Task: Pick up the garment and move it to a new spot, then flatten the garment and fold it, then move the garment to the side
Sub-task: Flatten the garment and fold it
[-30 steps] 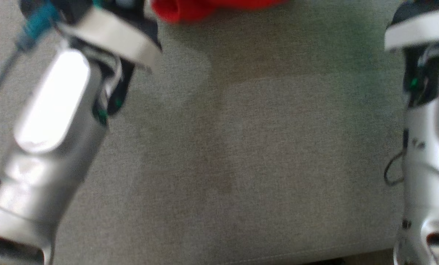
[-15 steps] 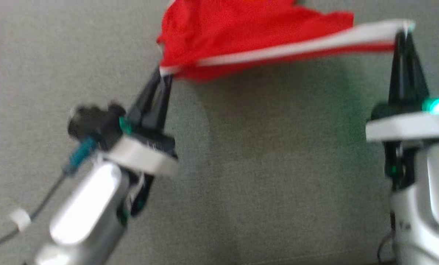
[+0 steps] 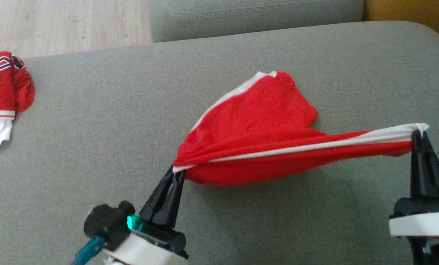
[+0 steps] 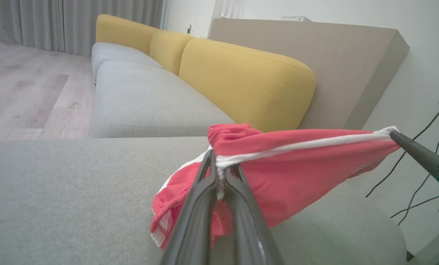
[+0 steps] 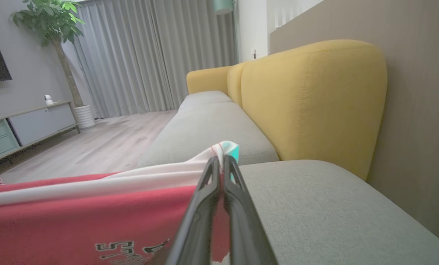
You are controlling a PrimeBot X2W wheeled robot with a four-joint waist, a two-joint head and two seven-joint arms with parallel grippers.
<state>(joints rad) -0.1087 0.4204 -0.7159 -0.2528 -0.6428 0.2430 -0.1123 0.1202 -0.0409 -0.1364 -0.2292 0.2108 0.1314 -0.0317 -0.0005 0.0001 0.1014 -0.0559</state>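
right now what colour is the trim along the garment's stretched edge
White, on the red garment; the trim shows best in the head view.

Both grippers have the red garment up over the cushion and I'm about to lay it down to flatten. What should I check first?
1. Left gripper shut on the garment's white hem: ok.
2. Right gripper shut on the same hem: ok.
3. Hem taut between the two grippers: ok.
4. Garment body spread flat: not ok, it hangs bunched below the hem.
5. Second garment apart from this one: ok, it lies at the left edge of the cushion.
6. Each grip on a single layer: cannot tell.
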